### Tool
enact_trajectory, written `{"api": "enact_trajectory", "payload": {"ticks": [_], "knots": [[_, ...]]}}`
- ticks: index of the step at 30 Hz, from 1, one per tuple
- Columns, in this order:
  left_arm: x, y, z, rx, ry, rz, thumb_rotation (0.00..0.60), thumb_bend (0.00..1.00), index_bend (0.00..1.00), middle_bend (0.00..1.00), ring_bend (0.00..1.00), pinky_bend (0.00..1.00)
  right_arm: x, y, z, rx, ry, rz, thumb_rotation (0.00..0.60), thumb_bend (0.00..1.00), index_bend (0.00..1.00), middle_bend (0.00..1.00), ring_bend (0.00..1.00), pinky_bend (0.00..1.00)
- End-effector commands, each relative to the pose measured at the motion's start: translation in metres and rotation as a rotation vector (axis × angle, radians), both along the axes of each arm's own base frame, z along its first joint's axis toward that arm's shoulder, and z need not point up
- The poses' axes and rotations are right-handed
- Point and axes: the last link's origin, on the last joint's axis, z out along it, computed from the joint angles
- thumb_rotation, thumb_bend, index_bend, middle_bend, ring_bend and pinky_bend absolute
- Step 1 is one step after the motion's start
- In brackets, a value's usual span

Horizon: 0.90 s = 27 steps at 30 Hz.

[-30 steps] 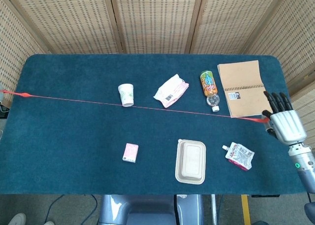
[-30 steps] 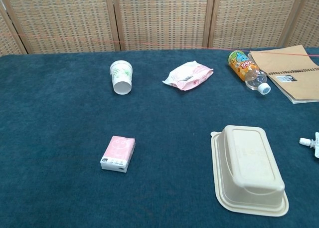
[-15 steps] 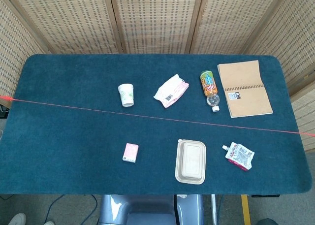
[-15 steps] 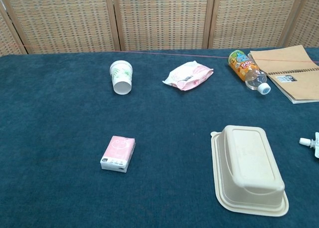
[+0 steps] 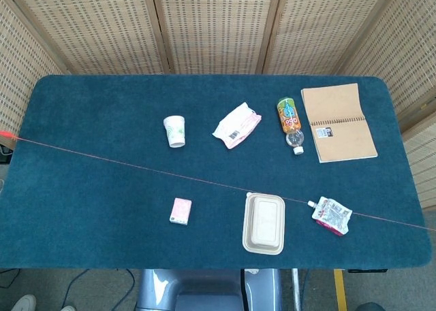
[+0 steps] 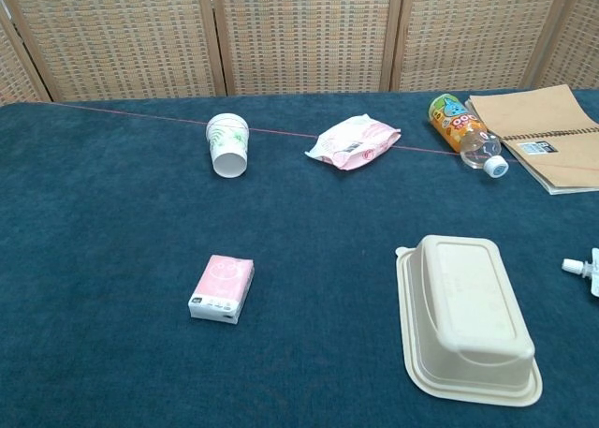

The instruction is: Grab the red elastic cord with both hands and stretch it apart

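Neither hand appears in either view now, so their grasp cannot be told. 1 second ago the right hand showed at the table's right edge in the head view, near the notebook, with the cord's red end at its fingers; half a second ago it had already left the frame.

The red cord has shifted. 1 second ago its right end sat beside the notebook's lower corner; half a second ago it ran off the right edge at about the level of the table's middle; now it leaves the frame lower still, near the table's front right corner. Its left end has stayed at the left edge of the table, where a small brighter red piece shows.

The cord now reads as 1 thin, straight, taut red line crossing the blue table diagonally from left edge to lower right. In the head view it passes below the paper cup, above the pink packet, across the top edge of the beige tray and across the foil pouch. In the chest view the cord runs in front of the cup and the pink wipes pack toward the bottle and notebook; half a second ago it sat higher, along the table's far edge.

No sag or slack is visible along its length. Whether it touches any object cannot be told.
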Motion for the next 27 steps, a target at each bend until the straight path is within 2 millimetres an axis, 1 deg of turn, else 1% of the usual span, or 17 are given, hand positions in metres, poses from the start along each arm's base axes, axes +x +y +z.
{"api": "enact_trajectory", "payload": {"ticks": [1, 3, 8, 11, 17, 27], "knots": [[0.000, 0.002, 0.003, 0.005, 0.005, 0.005, 0.600, 0.50, 0.81, 0.00, 0.00, 0.00, -0.010, 0.015, 0.000, -0.019, -0.014, -0.065, 0.600, 0.67, 0.83, 0.08, 0.00, 0.00], [0.001, 0.005, 0.011, 0.018, 0.031, 0.011, 0.600, 0.50, 0.81, 0.00, 0.00, 0.00, -0.015, 0.023, 0.004, -0.031, -0.010, -0.104, 0.600, 0.67, 0.83, 0.08, 0.00, 0.00], [0.001, 0.011, 0.029, 0.066, 0.070, 0.033, 0.600, 0.50, 0.82, 0.00, 0.00, 0.00, -0.026, 0.033, 0.009, -0.050, -0.003, -0.194, 0.600, 0.67, 0.83, 0.08, 0.00, 0.00], [0.000, 0.013, 0.035, 0.087, 0.067, 0.044, 0.600, 0.50, 0.82, 0.00, 0.00, 0.00, -0.031, 0.037, 0.011, -0.061, -0.001, -0.239, 0.600, 0.67, 0.83, 0.08, 0.00, 0.00], [-0.005, 0.011, 0.037, 0.095, 0.068, 0.060, 0.600, 0.50, 0.82, 0.00, 0.00, 0.00, -0.040, 0.041, 0.017, -0.097, -0.007, -0.312, 0.600, 0.67, 0.83, 0.08, 0.00, 0.00], [-0.009, 0.011, 0.027, 0.082, 0.051, 0.067, 0.600, 0.50, 0.82, 0.00, 0.00, 0.00, -0.045, 0.046, 0.023, -0.130, -0.010, -0.360, 0.600, 0.67, 0.83, 0.09, 0.00, 0.00]]}}
